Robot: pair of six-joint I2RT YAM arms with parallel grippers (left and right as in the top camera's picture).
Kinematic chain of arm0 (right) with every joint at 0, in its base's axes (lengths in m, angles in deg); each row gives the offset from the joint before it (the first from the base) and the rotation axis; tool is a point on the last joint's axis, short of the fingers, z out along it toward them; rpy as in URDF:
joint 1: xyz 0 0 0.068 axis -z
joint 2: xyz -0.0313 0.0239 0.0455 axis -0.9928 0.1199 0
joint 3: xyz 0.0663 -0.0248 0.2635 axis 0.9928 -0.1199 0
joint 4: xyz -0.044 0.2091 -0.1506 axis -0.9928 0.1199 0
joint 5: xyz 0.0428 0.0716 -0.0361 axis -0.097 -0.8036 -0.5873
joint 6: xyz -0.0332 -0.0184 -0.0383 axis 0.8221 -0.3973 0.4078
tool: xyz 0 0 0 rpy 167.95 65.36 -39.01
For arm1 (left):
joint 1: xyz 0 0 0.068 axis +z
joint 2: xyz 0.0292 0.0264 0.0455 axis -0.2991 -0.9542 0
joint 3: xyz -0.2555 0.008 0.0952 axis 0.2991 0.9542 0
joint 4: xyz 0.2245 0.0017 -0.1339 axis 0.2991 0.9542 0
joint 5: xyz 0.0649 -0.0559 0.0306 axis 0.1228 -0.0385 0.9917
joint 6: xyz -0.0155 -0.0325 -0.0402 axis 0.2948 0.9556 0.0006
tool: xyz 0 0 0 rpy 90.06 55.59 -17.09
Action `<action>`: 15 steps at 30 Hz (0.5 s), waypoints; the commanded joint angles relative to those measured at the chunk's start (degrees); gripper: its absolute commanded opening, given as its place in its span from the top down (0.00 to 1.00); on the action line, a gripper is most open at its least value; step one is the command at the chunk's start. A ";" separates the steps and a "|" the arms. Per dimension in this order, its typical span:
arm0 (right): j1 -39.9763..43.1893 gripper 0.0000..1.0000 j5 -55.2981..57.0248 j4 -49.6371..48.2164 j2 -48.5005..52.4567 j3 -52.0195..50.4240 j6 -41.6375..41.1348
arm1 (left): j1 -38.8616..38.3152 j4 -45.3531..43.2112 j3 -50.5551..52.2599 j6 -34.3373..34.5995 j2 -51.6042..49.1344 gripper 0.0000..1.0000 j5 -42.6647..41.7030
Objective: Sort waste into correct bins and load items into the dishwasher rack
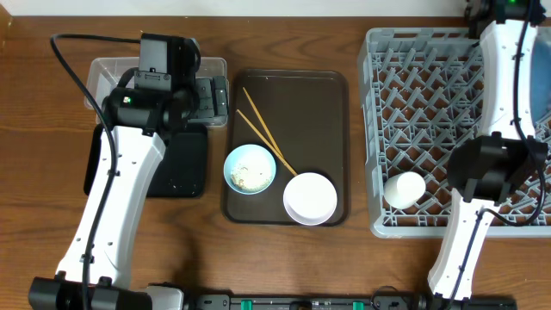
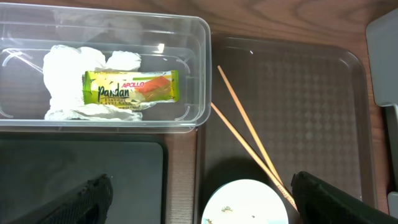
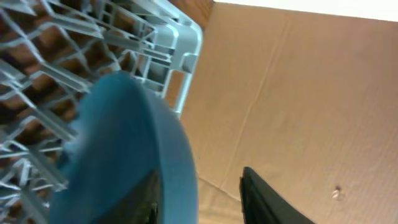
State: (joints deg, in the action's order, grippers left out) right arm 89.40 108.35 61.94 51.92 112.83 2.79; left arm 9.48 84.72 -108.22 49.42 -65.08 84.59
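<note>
My left gripper [image 2: 199,199] is open and empty, above the right end of the clear tub. The light blue bowl [image 2: 245,205] holds rice bits. The clear tub [image 2: 202,62] holds white napkins [image 2: 62,74] and the snack wrapper [image 2: 130,87]. Two chopsticks [image 1: 265,131] lie on the brown serving tray [image 1: 331,112] beside the light blue bowl [image 1: 250,168] and the white bowl [image 1: 310,198]. My right gripper [image 3: 202,180] is open, with the dark blue plate's [image 3: 124,137] rim between its fingers, over the dishwasher rack [image 1: 430,112]. The white cup [image 1: 403,188] lies in the rack.
The left arm covers part of the clear tub [image 1: 108,73] and the black tray [image 1: 185,164] from above. The right arm crosses the rack's right side. A cardboard surface [image 3: 311,93] lies beyond the rack's corner [image 3: 180,37].
</note>
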 commanded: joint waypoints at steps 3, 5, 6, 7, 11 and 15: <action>0.07 0.15 0.44 0.20 0.57 -0.13 -3.19 | 0.24 0.17 -1.09 -0.09 -0.24 0.05 0.92; 0.07 0.13 0.15 0.00 0.57 -0.13 -4.33 | 0.24 0.17 -1.09 -0.09 -0.24 0.05 0.92; 0.07 0.11 -0.61 -0.02 0.57 -0.13 -4.68 | 0.24 0.17 -1.09 -0.09 -0.26 0.05 0.92; 0.09 0.11 -1.92 -0.02 0.46 -0.04 -4.94 | 0.24 0.17 -1.09 -0.09 -0.26 0.05 0.92; 0.13 0.05 -8.31 -0.61 -1.01 -0.02 -7.41 | 0.24 0.17 -1.09 -0.09 -0.26 0.05 0.92; -0.02 0.01 -17.27 -1.03 -4.31 0.02 -9.73 | 0.24 0.17 -1.09 -0.09 -0.26 0.05 0.92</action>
State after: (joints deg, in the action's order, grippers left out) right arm 89.46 99.17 61.22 51.68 112.81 -3.53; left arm 9.48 84.72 -108.22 49.42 -65.08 84.59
